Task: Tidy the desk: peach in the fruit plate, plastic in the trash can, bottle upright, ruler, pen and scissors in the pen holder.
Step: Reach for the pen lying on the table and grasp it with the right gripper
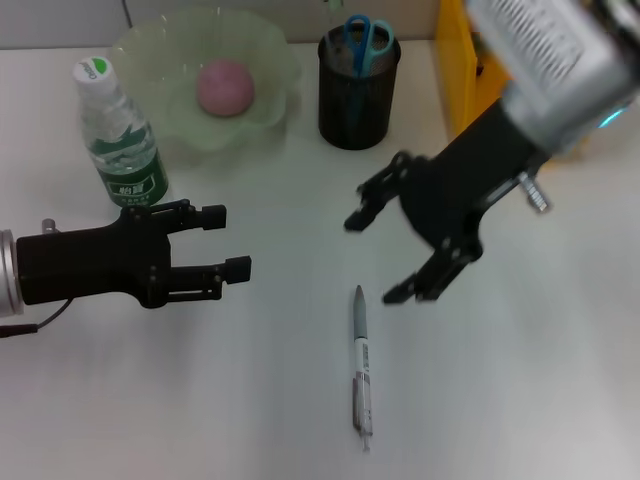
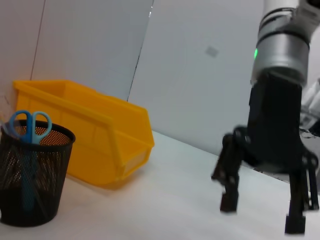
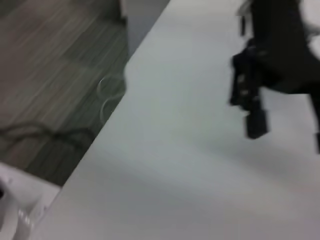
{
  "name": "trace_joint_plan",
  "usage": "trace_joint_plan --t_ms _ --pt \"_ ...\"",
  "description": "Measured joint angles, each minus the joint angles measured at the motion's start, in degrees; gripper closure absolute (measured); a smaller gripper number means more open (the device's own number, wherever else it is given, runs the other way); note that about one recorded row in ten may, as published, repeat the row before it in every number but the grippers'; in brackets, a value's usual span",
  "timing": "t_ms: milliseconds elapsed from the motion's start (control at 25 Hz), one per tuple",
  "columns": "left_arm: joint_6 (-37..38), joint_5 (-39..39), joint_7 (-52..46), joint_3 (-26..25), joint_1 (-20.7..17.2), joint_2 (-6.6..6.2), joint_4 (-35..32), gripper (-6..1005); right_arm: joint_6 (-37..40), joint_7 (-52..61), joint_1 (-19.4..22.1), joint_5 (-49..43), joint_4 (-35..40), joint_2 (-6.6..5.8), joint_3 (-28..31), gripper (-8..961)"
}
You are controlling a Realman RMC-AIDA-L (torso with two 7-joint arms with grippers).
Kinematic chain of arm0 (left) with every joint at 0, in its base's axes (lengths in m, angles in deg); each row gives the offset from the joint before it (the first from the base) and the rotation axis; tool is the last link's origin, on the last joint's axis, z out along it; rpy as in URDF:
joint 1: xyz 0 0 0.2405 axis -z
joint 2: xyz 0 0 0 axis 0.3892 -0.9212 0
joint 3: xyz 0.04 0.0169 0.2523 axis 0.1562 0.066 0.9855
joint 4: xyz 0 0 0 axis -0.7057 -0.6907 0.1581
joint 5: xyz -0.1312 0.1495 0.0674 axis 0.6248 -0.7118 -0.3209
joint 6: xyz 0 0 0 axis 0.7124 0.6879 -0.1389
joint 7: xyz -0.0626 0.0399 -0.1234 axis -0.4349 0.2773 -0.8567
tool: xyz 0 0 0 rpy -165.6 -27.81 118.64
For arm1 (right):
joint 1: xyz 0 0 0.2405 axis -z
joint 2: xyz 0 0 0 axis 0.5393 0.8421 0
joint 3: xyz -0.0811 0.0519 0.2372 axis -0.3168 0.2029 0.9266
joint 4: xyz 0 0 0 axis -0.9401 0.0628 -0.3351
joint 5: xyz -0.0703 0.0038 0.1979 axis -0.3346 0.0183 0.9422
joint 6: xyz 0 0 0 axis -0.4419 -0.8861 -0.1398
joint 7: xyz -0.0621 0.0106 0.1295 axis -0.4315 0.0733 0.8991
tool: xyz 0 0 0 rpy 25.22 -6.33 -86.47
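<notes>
Head view: the pen (image 1: 360,368) lies on the desk (image 1: 520,380) just below the right claw (image 1: 378,255), fingers spread, empty.

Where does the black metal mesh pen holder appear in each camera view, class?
Head view: black metal mesh pen holder at top centre, beside the pale green fruit plate.
Left wrist view: lower left corner.
Right wrist view: not in it.
Shared landmark: blue-handled scissors standing inside.
</notes>
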Motion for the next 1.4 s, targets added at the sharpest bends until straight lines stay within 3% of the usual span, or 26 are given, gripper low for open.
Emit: trace_joint_plan --t_ms 120,320,920,1320,1400 --pt "-0.1 0.0 0.0 0.0 -0.3 0.06 0.2 170 -0.9 -1.7 -0.4 -0.6 0.1 1.06 -3.7 135" --pt "0.0 0.0 0.0 0.0 -0.9 0.25 0.4 170 -1.8 -2.5 -0.5 -0.4 0.1 1.48 -9.9 135" --pt "-0.4 -0.2 0.5 0.0 -1.8 0.86 0.5 170 -8.7 -4.5 -0.1 1.1 1.0 1.68 -26.2 135" --pt "-0.7 -0.4 0.3 0.0 -1.9 0.98 0.5 170 -12.0 -5.5 0.0 1.9 1.1 1.9 -32.7 136" --pt "-0.7 -0.4 0.3 0.0 -1.9 0.98 0.5 170 -12.5 -5.5 0.0 1.9 1.4 1.91 -33.7 175"
